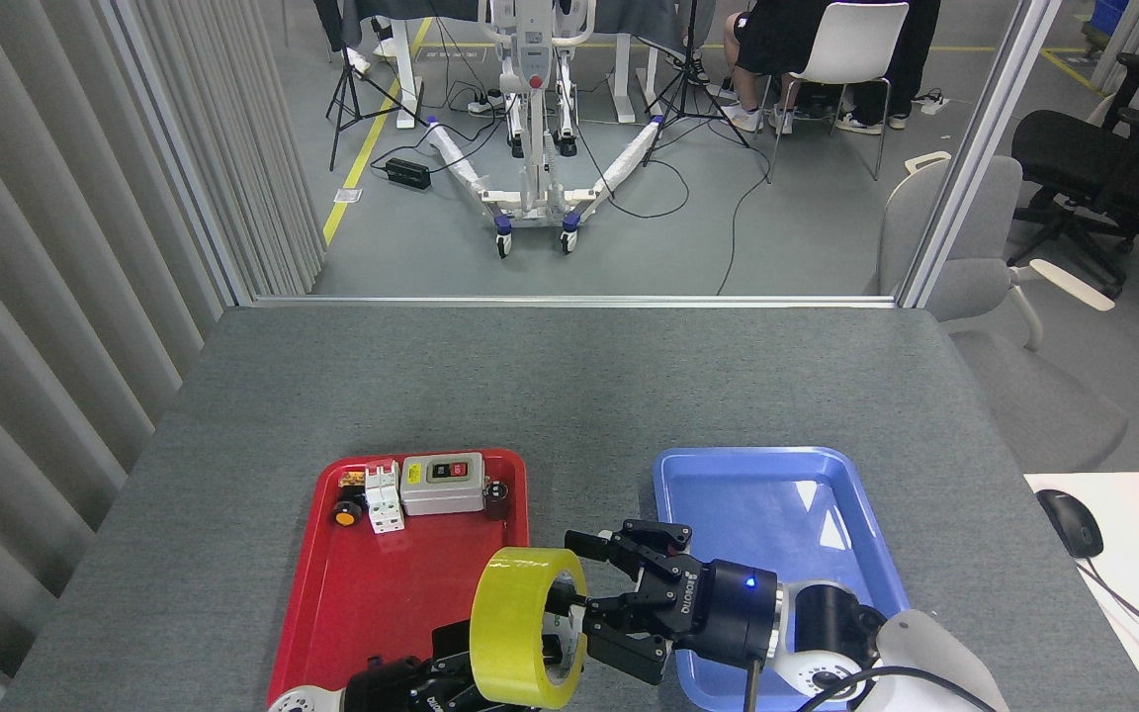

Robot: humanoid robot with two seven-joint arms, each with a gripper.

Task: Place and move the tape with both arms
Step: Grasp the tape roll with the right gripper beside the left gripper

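Note:
The tape [513, 625], a wide yellow roll with a white printed core, stands on edge in the air above the near right corner of the red tray [372, 603]. My left gripper [490, 674] comes up from the bottom edge and is shut on the roll, one finger in the core and one outside. My right gripper [575, 574] reaches in from the right and is open. Its upper finger lies over the top of the roll's rim and its lower finger pokes into the core. The roll hides most of the left gripper's fingers.
The red tray's far end holds a grey switch box [443, 484], a white breaker [384, 497] and an orange button [345, 513]. A blue tray [777, 489] lies under my right arm. A white desk with a mouse [1069, 521] adjoins the grey table at right.

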